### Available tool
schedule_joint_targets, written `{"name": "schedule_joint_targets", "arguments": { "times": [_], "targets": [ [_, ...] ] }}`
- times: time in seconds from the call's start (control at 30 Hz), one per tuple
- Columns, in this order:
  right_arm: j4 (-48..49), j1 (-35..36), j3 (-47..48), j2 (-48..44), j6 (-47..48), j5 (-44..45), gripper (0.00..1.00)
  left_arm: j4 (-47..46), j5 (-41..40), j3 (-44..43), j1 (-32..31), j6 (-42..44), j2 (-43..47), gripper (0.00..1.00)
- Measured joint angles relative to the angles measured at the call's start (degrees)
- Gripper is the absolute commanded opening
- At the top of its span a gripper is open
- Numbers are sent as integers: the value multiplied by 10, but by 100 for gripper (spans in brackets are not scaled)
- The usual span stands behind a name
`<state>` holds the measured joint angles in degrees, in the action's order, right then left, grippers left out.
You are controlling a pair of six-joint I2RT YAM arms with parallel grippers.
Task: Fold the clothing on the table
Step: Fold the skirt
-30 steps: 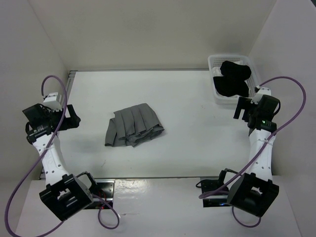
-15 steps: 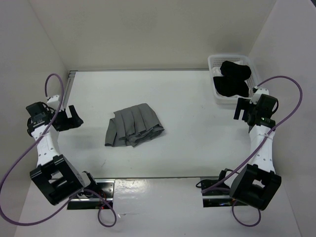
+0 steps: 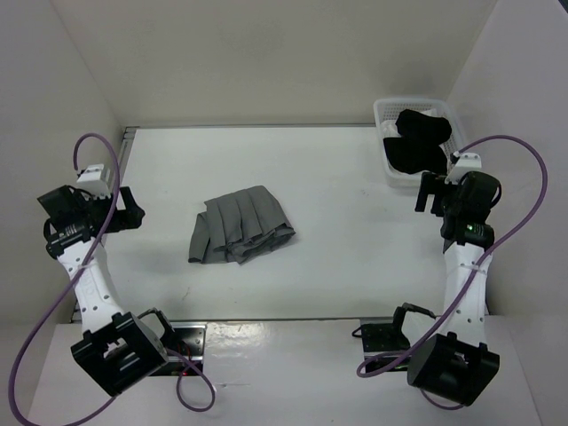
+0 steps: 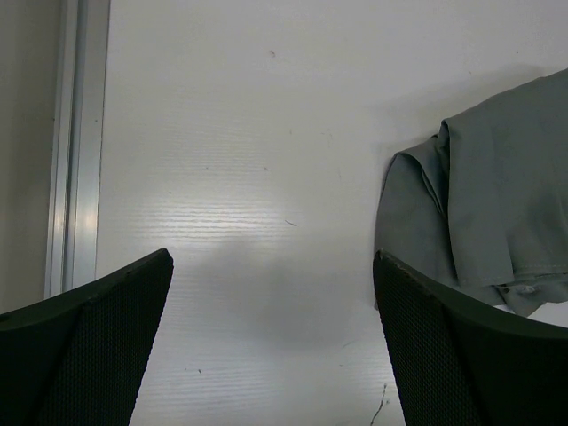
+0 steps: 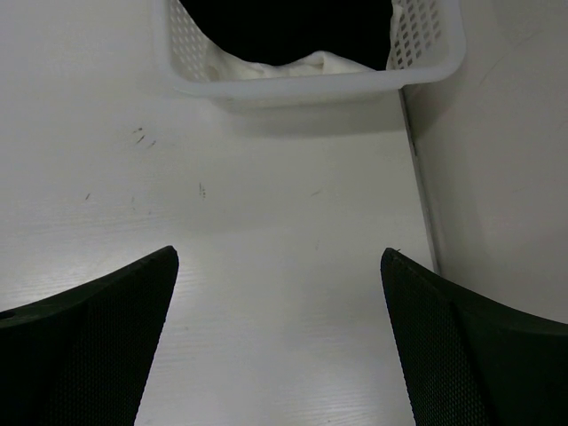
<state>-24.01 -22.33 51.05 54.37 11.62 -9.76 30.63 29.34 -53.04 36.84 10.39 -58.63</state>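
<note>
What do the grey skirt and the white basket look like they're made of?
Grey skirt: soft matte cloth, likely woven; it lies limp with pressed pleats and rumpled edges. White basket: moulded plastic, it seems, smooth with a faint sheen; its walls carry rows of small holes.

White table (image 3: 355,231) w/ bunched grey skirt (image 3: 240,228) center-left, white basket (image 5: 311,85) at far-right corner

Soft grey cloth skirt (image 3: 240,229); smooth matt wht table (image 3: 355,240); perforated plastic basket (image 5: 311,84); dull metal edge rail (image 4: 75,133)
</note>
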Motion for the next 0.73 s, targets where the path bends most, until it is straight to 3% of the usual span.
{"name": "schedule_joint_targets", "arguments": {
  "times": [0.73],
  "targets": [
    [0, 1, 0, -14, -2, -5, 99, 0, 4, 0, 1, 0, 1, 99]
  ]
}}
